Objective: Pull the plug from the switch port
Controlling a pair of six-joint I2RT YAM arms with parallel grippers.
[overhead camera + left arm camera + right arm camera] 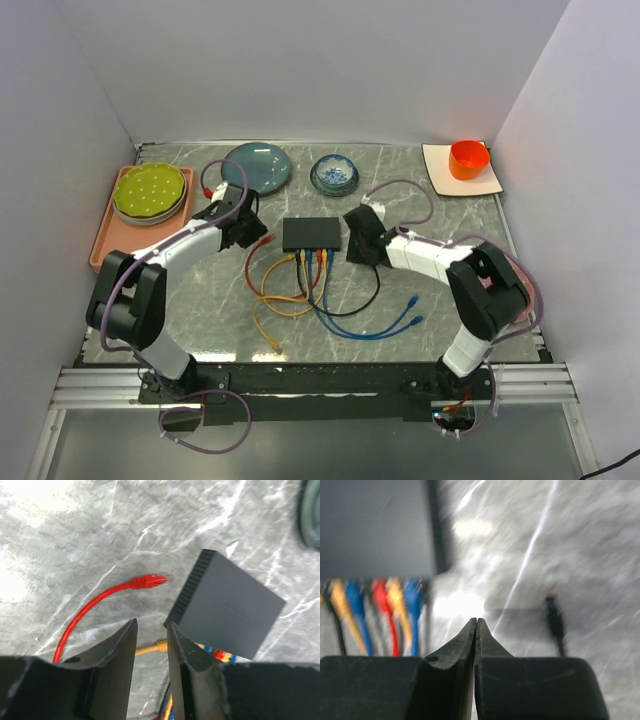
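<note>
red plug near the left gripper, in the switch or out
Out: the red plug lies loose, its tip apart from the switch.

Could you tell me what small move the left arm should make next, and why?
Probably ease the left tool down around the yellow cable plug at the end of the flat matte-black switch box. Its jaws are open with that plug showing between them, the red cable plug already lies free beside it, and the right tool is shut.
</note>
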